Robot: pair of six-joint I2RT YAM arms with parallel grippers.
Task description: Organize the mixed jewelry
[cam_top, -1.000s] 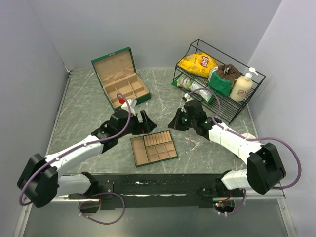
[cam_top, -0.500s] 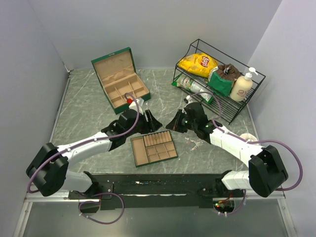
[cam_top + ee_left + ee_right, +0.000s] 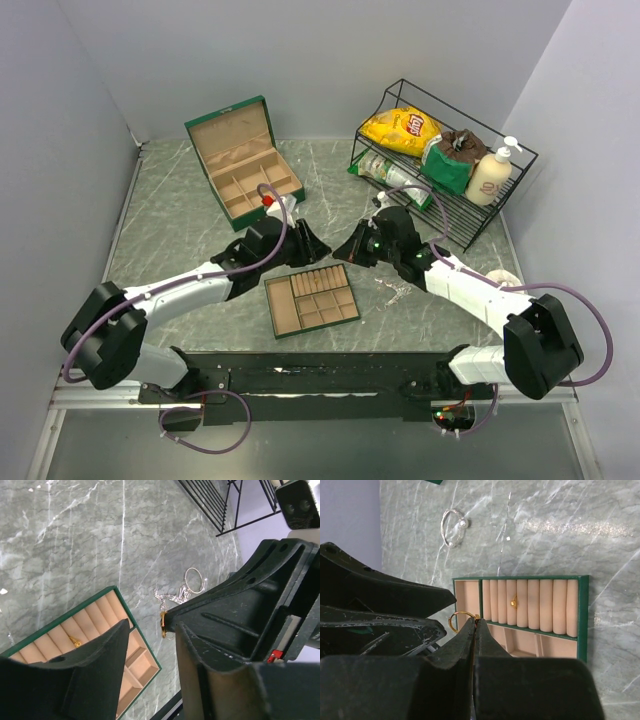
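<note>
Right gripper (image 3: 474, 622), jaws pressed together, pinches a small gold ring (image 3: 163, 625) near the flat green tray with tan slots (image 3: 583, 615), left gripper (image 3: 151, 630) half-spread just beside it; a mistimed release would likely drop the ring onto the grey marble table (image 3: 75, 540).

A gold ring (image 3: 163, 625) is seen pinched at the pointed tip of the right gripper (image 3: 169, 616), flanked by the parted fingers of the left gripper (image 3: 152, 630). Below, the green tray (image 3: 146, 643) is shown, a small gold piece (image 3: 75, 641) lodged in its ring slots. Beyond, a silvery bangle (image 3: 195, 580) and tangled chains (image 3: 169, 597) are spread on the marble table (image 3: 75, 540).
</note>
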